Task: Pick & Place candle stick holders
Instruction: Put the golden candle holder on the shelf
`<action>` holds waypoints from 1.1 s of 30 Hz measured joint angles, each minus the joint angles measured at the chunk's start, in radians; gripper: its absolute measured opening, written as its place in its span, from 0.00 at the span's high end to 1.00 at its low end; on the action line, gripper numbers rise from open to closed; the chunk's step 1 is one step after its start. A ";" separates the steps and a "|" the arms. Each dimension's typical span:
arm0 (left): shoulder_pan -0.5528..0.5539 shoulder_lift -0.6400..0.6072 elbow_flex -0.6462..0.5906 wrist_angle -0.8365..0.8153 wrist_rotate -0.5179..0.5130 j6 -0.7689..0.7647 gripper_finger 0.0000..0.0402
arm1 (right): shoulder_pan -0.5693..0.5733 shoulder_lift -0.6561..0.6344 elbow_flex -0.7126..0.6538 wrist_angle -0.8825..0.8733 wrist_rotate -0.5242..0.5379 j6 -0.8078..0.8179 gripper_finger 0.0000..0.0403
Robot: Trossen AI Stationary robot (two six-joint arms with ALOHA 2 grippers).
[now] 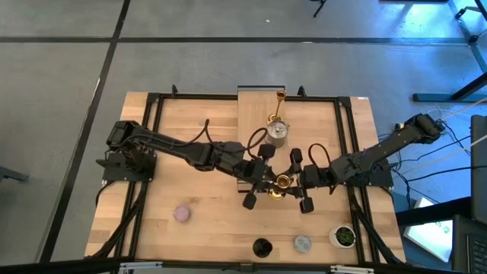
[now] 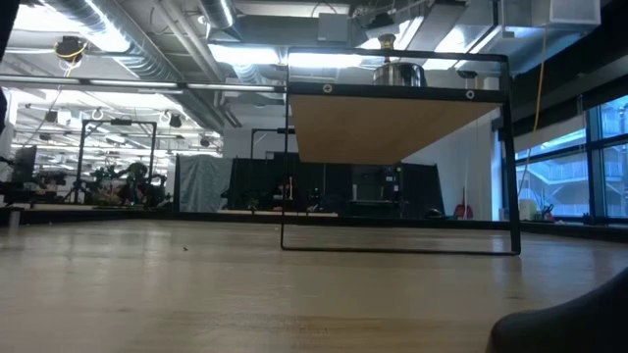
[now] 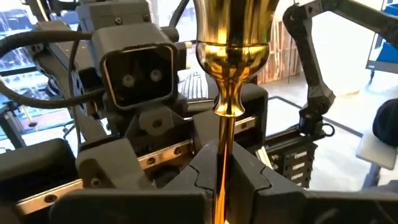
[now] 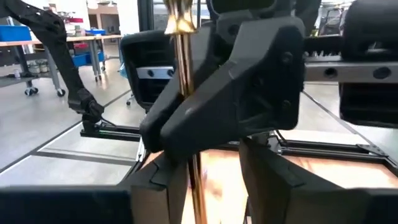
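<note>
A shiny gold stemmed holder (image 1: 280, 183) is held in the middle of the table, between my two grippers. My left gripper (image 3: 222, 183) is shut on its stem and shows in the high view (image 1: 262, 179). My right gripper (image 1: 299, 181) faces it, open, with its fingers (image 4: 267, 186) on either side of the stem (image 4: 186, 93). A second gold holder (image 1: 280, 95) and the silver holder (image 1: 277, 131) stand on the raised wood shelf (image 1: 255, 114). The lilac-pink holder (image 1: 182, 213), the black holder (image 1: 262, 247) and the grey-blue holder (image 1: 302, 243) stand near the front edge. My left gripper pinches the gold holder's thin stem (image 3: 224, 155) between its two fingers, below the cup (image 3: 233, 37). The fingers come level from the table's left and lie across the stem. The holder stands upright, cup up. It does not show at table height in the low view.
A small white pot with a green plant (image 1: 344, 237) stands at the front right. The shelf's black frame (image 2: 397, 245) rises at the far middle, and a black rail frame (image 1: 152, 144) borders the table. Bare wood lies at the table's left half (image 1: 190, 152).
</note>
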 joint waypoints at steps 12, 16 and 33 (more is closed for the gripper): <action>-0.016 -0.025 -0.002 -0.024 -0.193 -0.045 0.92 | 0.001 -0.001 0.003 -0.018 0.121 0.027 0.96; -0.035 -0.056 0.000 -0.084 -0.272 -0.057 0.87 | 0.000 -0.002 0.001 -0.039 0.152 0.034 0.96; -0.244 -0.077 0.000 -0.280 -0.537 0.010 0.72 | -0.008 -0.030 -0.110 0.105 0.347 -0.047 0.96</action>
